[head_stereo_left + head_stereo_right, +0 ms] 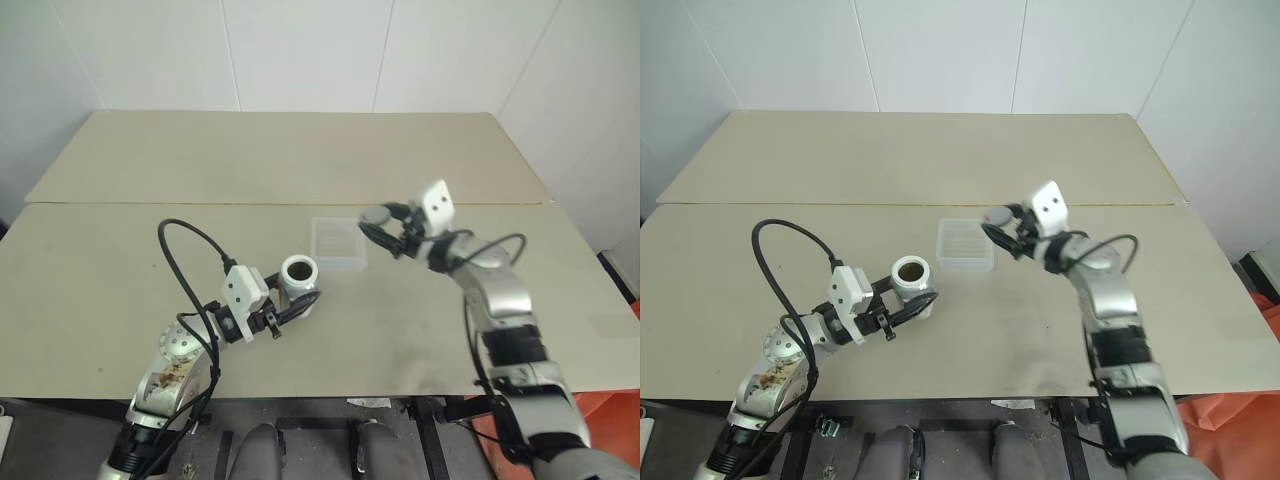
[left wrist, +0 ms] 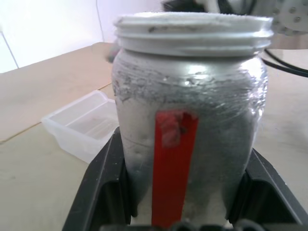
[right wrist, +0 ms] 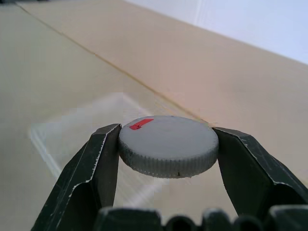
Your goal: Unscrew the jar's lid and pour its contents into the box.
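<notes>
We see the right pincer (image 3: 166, 147) clamped on the lid (image 3: 168, 144), one black finger on each side of its ribbed edge; a small red mark sits on the lid's top. The lid hangs in the air, just beside the right edge of the box (image 1: 340, 243). The left pincer (image 2: 185, 192) is clamped on the jar (image 1: 299, 282), which stands upright with its mouth open. A red strip runs down the jar's side between the fingers. The jar is near the box, a little to its left and closer to the robot. The box lies on the desk (image 1: 120, 280). We cannot make out the contents.
</notes>
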Controlling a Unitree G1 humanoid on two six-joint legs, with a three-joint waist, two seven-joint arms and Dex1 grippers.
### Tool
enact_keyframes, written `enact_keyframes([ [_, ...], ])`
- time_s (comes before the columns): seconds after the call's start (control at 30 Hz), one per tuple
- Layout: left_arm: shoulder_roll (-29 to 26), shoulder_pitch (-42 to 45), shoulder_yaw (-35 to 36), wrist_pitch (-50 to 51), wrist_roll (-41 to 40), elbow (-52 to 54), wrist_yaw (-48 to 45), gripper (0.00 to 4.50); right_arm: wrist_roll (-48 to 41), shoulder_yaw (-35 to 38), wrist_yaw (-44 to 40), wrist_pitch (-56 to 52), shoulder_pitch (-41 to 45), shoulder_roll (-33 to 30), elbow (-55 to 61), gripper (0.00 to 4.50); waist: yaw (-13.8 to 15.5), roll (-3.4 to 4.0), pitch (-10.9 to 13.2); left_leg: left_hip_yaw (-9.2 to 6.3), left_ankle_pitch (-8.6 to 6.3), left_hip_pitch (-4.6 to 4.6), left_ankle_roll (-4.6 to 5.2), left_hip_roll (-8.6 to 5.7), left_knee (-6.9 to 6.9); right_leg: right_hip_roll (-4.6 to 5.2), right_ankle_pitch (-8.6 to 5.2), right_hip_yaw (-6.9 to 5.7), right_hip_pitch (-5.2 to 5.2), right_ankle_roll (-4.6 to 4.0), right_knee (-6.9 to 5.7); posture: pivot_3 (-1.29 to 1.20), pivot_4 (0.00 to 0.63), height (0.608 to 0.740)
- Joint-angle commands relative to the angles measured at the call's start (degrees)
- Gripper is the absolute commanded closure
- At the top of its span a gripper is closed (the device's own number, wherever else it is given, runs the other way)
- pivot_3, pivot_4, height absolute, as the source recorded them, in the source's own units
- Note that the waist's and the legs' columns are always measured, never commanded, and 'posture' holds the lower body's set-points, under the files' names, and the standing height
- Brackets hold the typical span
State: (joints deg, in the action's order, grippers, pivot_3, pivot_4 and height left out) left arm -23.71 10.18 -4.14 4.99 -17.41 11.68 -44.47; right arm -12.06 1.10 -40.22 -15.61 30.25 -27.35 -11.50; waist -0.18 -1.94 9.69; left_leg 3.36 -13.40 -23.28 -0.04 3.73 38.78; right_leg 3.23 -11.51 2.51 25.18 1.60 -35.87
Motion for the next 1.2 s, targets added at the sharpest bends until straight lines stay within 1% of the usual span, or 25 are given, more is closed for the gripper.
enact_keyframes([
  [0.03,-0.4,2.6,1.1,-1.9,0.1,-1.5,-0.5,2.52,-0.4,2.5,-0.3,-2.1,-2.4,-3.5,4.5,1.19,-0.4,0.0,0.0,0.0,0.0,0.01,0.0,0.0,0.0,-0.01,0.0,0.01,0.0,0.0,-0.01,0.0,0.15,0.74],
  [0.1,-0.6,4.5,1.3,-2.3,0.3,-3.4,-1.0,2.52,0.7,1.8,-0.5,-2.6,-4.5,-5.5,5.3,1.19,-1.0,0.0,0.0,0.0,0.0,0.05,0.0,0.02,-0.01,-0.05,0.0,0.05,0.01,0.0,-0.03,0.0,0.15,0.74],
  [0.3,-1.6,10.2,1.3,-5.3,2.0,-10.4,-2.8,2.52,0.9,0.2,0.6,-12.6,-6.0,-7.2,8.1,1.19,-1.2,0.0,0.0,-0.06,0.01,0.14,0.02,0.04,0.01,-0.14,-0.07,0.09,0.0,0.12,-0.16,0.0,0.15,0.74],
  [0.4,-1.9,13.9,1.8,-7.3,3.1,-14.8,-3.1,2.52,2.1,-1.2,-0.1,-14.0,-7.9,-8.6,9.5,0.63,-0.8,0.0,0.0,-0.05,0.02,0.12,0.03,0.03,0.03,-0.12,-0.06,0.09,-0.01,0.12,-0.15,0.0,0.15,0.74],
  [0.47,-2.1,16.4,2.2,-8.6,3.5,-17.7,-3.4,2.52,1.5,-0.8,-0.4,-15.0,-8.9,-8.9,10.7,0.02,-0.4,-0.01,0.0,-0.05,0.02,0.07,0.03,0.02,0.03,-0.11,-0.05,0.07,-0.01,0.11,-0.1,0.0,0.15,0.74],
  [0.63,-3.0,21.2,2.8,-12.0,4.7,-24.4,-4.7,2.52,0.2,1.4,-0.9,-16.0,-10.3,-10.4,15.7,0.02,-0.5,-0.01,0.0,-0.03,0.01,-0.04,0.03,-0.02,0.01,-0.05,0.01,0.06,0.0,0.06,0.04,0.0,0.15,0.74],
  [0.7,-3.9,23.8,2.5,-14.0,6.1,-28.2,-5.3,2.52,-2.3,3.7,-3.2,-13.9,-11.6,-11.4,20.4,0.02,-0.5,-0.01,0.0,-0.03,0.01,-0.04,0.03,-0.02,-0.01,-0.06,-0.01,0.06,0.01,0.08,0.05,0.0,0.15,0.74],
  [0.8,-5.5,28.2,1.1,-18.8,9.8,-35.4,-6.7,2.52,-4.9,6.4,-5.7,-12.8,-13.6,-13.4,25.9,0.02,-0.5,-0.01,0.0,-0.06,0.01,-0.04,0.03,-0.02,-0.03,-0.07,-0.01,0.02,0.02,0.08,0.04,0.0,0.15,0.74],
  [0.9,-6.8,34.5,-1.2,-25.8,15.0,-45.5,-7.2,2.52,-7.1,8.5,-10.4,-9.0,-16.8,-16.2,30.7,0.02,-0.4,-0.02,0.0,-0.06,0.01,-0.02,0.03,-0.03,0.01,-0.06,-0.07,0.01,-0.03,0.19,0.05,0.0,0.15,0.74],
  [1.0,-7.5,41.7,-4.4,-33.8,21.2,-56.0,-6.3,2.52,-8.2,9.4,-11.4,-7.7,-18.1,-17.1,33.6,0.02,-0.2,-0.06,0.0,-0.05,0.01,-0.02,0.03,-0.04,0.02,-0.06,-0.11,0.0,-0.04,0.25,0.06,0.0,0.15,0.74],
  [1.1,-7.0,50.7,-8.7,-41.7,28.4,-66.5,-3.2,2.52,-10.0,10.4,-12.4,-7.1,-19.3,-17.3,36.2,0.02,0.1,-0.07,0.0,-0.04,0.01,-0.05,0.02,-0.06,0.08,-0.04,-0.08,0.02,-0.04,0.28,0.06,0.0,0.15,0.74],
  [1.17,-6.5,55.0,-11.2,-45.4,32.6,-71.4,-0.4,2.52,-10.5,10.5,-12.6,-7.2,-19.8,-17.5,37.3,0.02,0.3,-0.08,0.0,-0.05,0.01,-0.12,0.02,-0.07,0.08,-0.04,-0.06,0.0,-0.03,0.28,0.11,0.0,0.15,0.74],
  [1.2,-6.5,57.8,-14.1,-47.8,37.2,-73.6,3.1,2.52,-11.1,10.9,-13.1,-7.4,-20.6,-17.9,38.3,0.02,0.4,-0.09,0.0,-0.04,0.01,-0.12,0.02,-0.08,0.07,-0.03,-0.06,0.02,-0.03,0.27,0.13,0.0,0.15,0.74],
])
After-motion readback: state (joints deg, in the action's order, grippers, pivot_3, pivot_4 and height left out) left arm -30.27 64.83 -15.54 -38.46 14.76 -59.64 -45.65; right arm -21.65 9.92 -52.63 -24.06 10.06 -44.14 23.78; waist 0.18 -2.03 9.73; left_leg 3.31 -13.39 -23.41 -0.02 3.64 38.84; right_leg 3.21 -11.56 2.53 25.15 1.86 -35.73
